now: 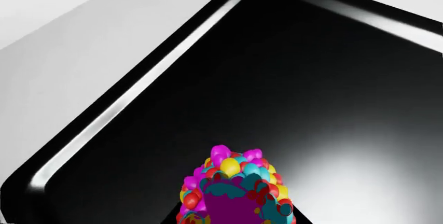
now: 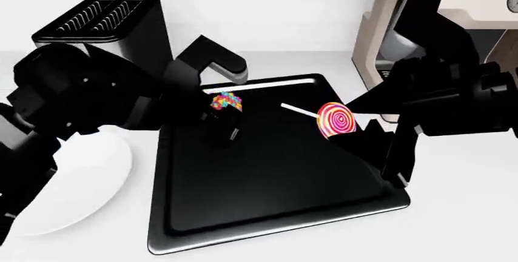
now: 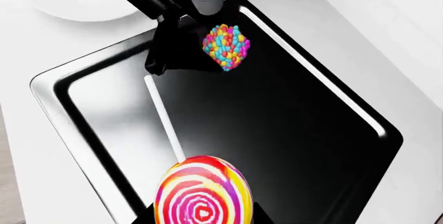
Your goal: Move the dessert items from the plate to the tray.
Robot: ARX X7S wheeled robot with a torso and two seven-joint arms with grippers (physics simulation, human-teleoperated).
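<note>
The black tray [image 2: 275, 213] lies in the middle of the white counter. My left gripper [image 2: 224, 111] is shut on the candy-bead ball [image 2: 227, 101] and holds it over the tray's far left part; the ball also shows in the left wrist view [image 1: 239, 182] and the right wrist view [image 3: 226, 46]. My right gripper [image 2: 344, 130] is shut on the swirl lollipop [image 2: 336, 119], holding it above the tray's right side with the white stick [image 2: 297, 111] pointing toward the ball. In the right wrist view the lollipop head [image 3: 202, 193] hides the jaws. The tray's bottom [image 1: 277, 79] is bare.
A white plate [image 2: 73, 177] lies left of the tray, half under my left arm. A black toaster [image 2: 113, 19] stands at the back left. A beige coffee machine [image 2: 380, 37] stands at the back right, behind my right arm.
</note>
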